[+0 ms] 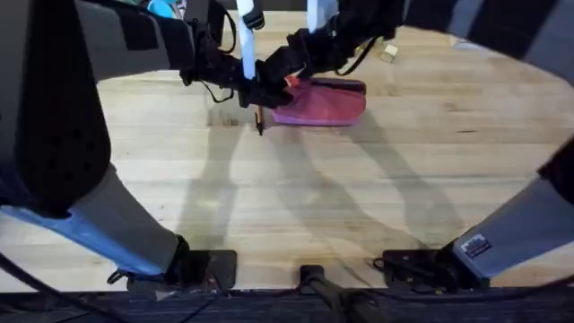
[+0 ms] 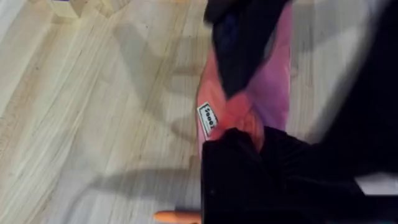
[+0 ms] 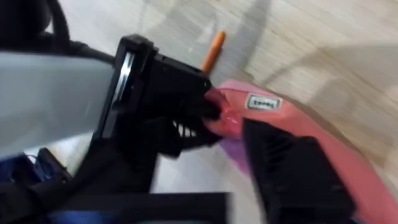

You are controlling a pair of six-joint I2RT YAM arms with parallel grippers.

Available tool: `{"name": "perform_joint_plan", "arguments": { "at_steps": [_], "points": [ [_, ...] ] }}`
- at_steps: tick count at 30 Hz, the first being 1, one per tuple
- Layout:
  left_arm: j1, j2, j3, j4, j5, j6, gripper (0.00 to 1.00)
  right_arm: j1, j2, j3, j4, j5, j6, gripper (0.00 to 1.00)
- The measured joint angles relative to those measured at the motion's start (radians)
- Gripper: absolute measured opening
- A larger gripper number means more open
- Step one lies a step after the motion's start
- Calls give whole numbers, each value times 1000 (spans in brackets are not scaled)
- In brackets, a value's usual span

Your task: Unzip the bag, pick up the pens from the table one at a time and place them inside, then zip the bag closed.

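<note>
The pink bag (image 1: 330, 105) lies at the far middle of the table (image 1: 296, 206). My left gripper (image 1: 254, 92) is at the bag's left end and is shut on that end; the right wrist view shows its black fingers (image 3: 186, 109) pinching the pink fabric (image 3: 292, 112). My right gripper (image 1: 293, 70) hangs just above the same end of the bag (image 2: 273, 93), touching its top. An orange pen (image 1: 259, 118) with a dark tip lies on the table just left of the bag, under the left gripper, and shows again as the pen (image 3: 213, 50) and the pen (image 2: 177, 216).
A small wooden block (image 1: 388, 54) sits at the far right, behind the bag. Both arms cross over the far half of the table. The arm bases (image 1: 305, 274) line the near edge, with bare planks between them and the bag.
</note>
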Motion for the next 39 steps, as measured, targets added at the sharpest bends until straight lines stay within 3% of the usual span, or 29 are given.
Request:
{"name": "perform_joint_plan", "arguments": {
  "at_steps": [2, 3, 10, 16, 19, 24, 26, 32, 39],
  "points": [
    [0, 0, 0, 14, 4, 0, 42, -5, -31, 21, -83, 14, -27, 965],
    [-2, 0, 0, 16, 7, 0, 42, -8, -50, 31, -125, 26, -41, 989],
    [-4, 0, 0, 16, 10, 0, 44, -45, -144, 129, -366, 140, -154, 996],
    [-4, 0, 0, 16, 11, 0, 48, -52, -154, 140, -453, 194, -208, 996],
    [-4, 0, 0, 15, 15, 1, 200, -52, -154, 140, -460, 204, -218, 995],
    [-19, 0, 0, 16, 43, 1, 945, -52, -154, 140, -462, 212, -224, 996],
    [-24, 0, 0, 16, 48, 3, 989, -52, -154, 140, -462, 214, -224, 996],
    [-24, 0, 0, 17, 52, 3, 993, -52, -154, 140, -462, 216, -255, 996],
    [15, -57, 0, 4, 64, -30, 993, -52, -154, 140, -465, 222, -382, 996]
  ]
}}
